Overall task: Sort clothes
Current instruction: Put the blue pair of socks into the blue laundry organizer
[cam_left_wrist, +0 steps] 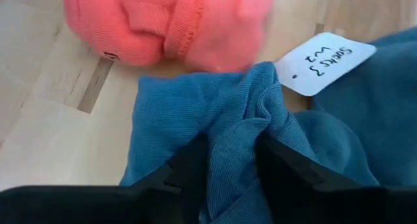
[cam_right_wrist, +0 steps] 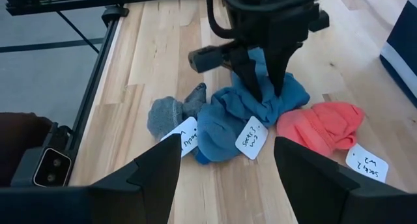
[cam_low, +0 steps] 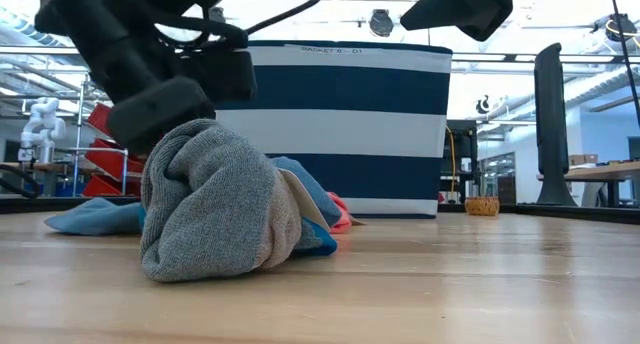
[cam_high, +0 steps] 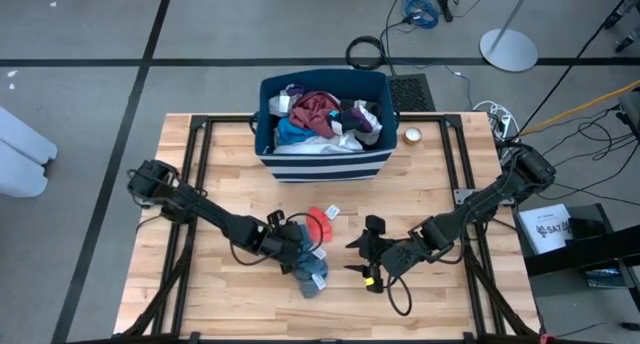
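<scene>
While left gripper (cam_right_wrist: 264,87) closes on blue sock (cam_right_wrist: 225,123), right gripper (cam_right_wrist: 225,172) spread wide, empty.

Both arms are showing as dark, near-black jointed links with rounded housings at the joints. A thin black cable is looping beside each forearm. The left tool (cam_high: 300,252) is ending in two tapered matte-black fingers (cam_right_wrist: 251,77). The right tool (cam_high: 365,252) is showing a small yellow marking near its tip.

A white tag (cam_left_wrist: 324,62) on the blue sock (cam_left_wrist: 215,120) reads "Socks 3".
</scene>
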